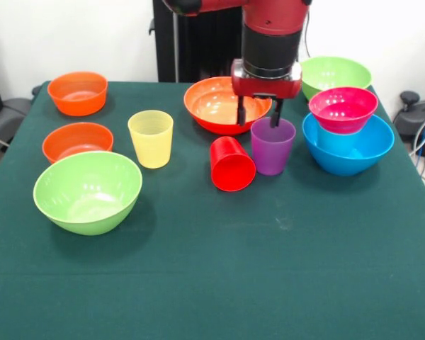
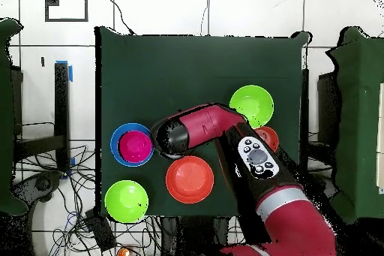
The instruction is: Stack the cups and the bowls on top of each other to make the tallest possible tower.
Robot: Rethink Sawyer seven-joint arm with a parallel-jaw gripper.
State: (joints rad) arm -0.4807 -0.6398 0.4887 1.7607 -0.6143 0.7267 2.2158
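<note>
Purple cup: upright, mid-table, beside the tipped red cup (mouth toward the camera). Gripper: fingers spread, one at the purple cup's rim, nothing grasped. Wide orange bowl behind; magenta bowl nested in blue bowl.

Dark green cloth-covered table. Resting on it: large lime green plastic bowl toward one side edge, two small orange bowls behind, yellow tumbler, tipped red tumbler, upright purple tumbler, wide orange bowl, large blue bowl, second lime bowl near a far corner.
</note>
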